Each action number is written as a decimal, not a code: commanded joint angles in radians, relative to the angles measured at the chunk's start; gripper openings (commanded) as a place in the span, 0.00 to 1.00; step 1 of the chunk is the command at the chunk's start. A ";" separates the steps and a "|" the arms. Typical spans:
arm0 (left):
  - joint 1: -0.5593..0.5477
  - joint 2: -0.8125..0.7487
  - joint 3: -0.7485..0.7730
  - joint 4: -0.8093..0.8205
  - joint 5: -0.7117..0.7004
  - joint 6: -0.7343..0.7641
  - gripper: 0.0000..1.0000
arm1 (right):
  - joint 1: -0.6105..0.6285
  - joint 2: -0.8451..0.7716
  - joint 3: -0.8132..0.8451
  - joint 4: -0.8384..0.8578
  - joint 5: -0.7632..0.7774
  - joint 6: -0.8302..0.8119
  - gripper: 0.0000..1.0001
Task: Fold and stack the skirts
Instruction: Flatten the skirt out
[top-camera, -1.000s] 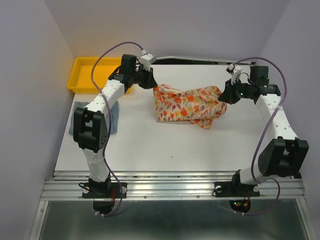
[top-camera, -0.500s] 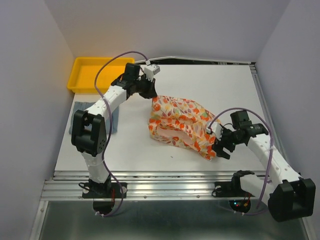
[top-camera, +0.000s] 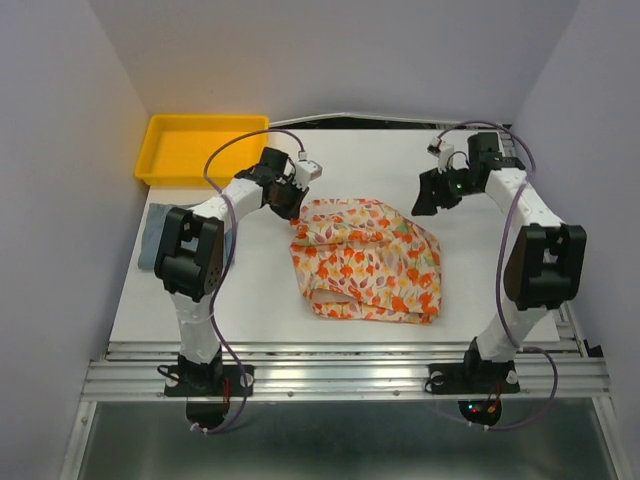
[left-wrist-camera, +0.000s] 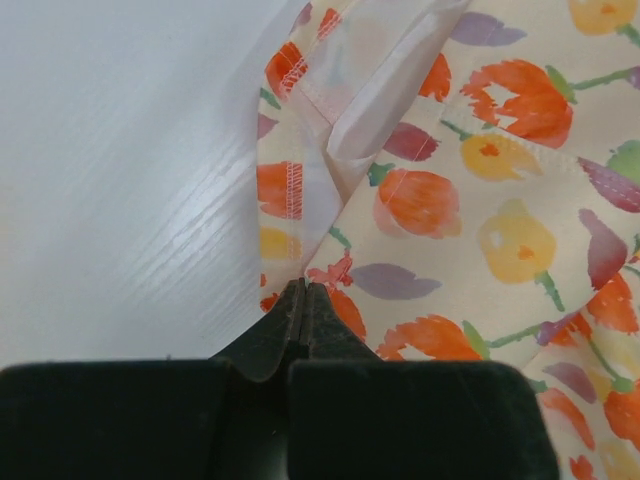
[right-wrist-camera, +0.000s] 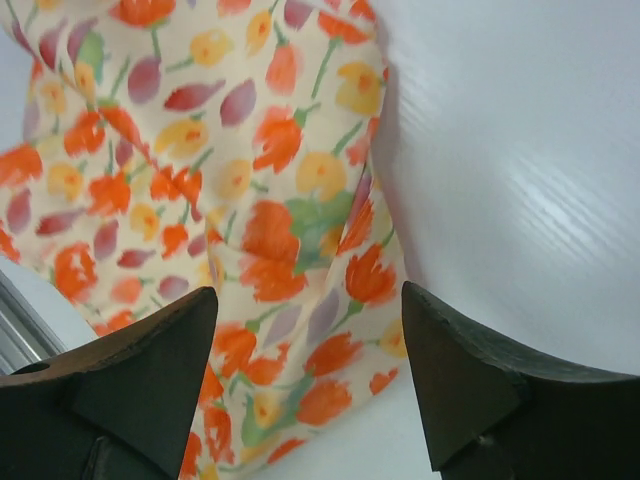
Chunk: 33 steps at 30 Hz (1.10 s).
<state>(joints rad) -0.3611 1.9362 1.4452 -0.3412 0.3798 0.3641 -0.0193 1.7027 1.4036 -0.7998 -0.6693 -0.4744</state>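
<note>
Pale lilac walls (top-camera: 60, 150) enclosing white counter (top-camera: 250, 290) on three sides; ribbed metal rail (top-camera: 340, 365) running along near edge; soft light glinting off counter.

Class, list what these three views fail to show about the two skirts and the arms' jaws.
- Blue-grey skirt: in the top view it is partly behind the left arm, so its folds are unreadable. It is absent from both wrist views.
- Floral skirt: the layers underneath are hidden by its own top layer in every view. Both wrist views cut off its edges.
- Left jaws: in the left wrist view, the shut tips hide how much cloth they pinch.
</note>
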 joint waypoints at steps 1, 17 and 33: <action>-0.016 -0.022 -0.048 0.028 -0.064 0.088 0.00 | 0.001 0.178 0.162 0.145 -0.102 0.351 0.76; 0.022 0.063 0.173 0.038 0.013 0.082 0.50 | 0.028 0.146 0.146 -0.062 0.117 -0.021 0.79; -0.122 -0.656 -0.573 -0.277 0.133 0.782 0.77 | 0.019 -0.738 -0.653 -0.180 0.188 -1.239 0.80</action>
<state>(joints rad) -0.3958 1.3590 1.1027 -0.5724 0.5369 0.9909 0.0006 1.0248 0.8413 -0.9703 -0.4538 -1.3685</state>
